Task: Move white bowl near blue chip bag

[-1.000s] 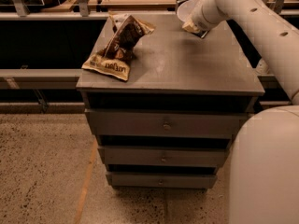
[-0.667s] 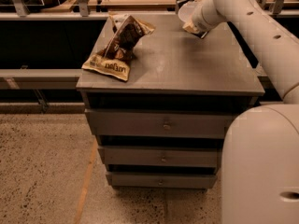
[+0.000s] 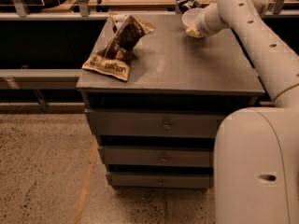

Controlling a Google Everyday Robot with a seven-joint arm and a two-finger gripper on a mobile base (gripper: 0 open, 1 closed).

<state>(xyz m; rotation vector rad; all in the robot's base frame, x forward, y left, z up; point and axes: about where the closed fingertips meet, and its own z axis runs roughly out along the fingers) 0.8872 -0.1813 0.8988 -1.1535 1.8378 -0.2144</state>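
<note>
1. The bowl is seen at about 1 o'clock on the table, near its far right corner. It is touched from its 5 o'clock side by the tool.
2. Whether the tool is wide, narrow or clamped on the bowl cannot be told.
3. The blue bag is found just beyond the bowl, at the bowl's 12 o'clock, by the table's far edge. Its lower part is hidden by the bowl.
4. The bowl is shown as round, pale and smooth-sided.
5. The blue bag is shown as dark and crinkled, with light markings.
6. A brown bag of crumpled glossy foil is seen at 10 o'clock on the table, well apart from the bowl. Its tan end is laid flat at the left edge.
7. The table is made up of a flat, matte grey top over three drawers.
8. The tool is carried by a smooth, cream, rounded arm entering from 3 o'clock.
</note>
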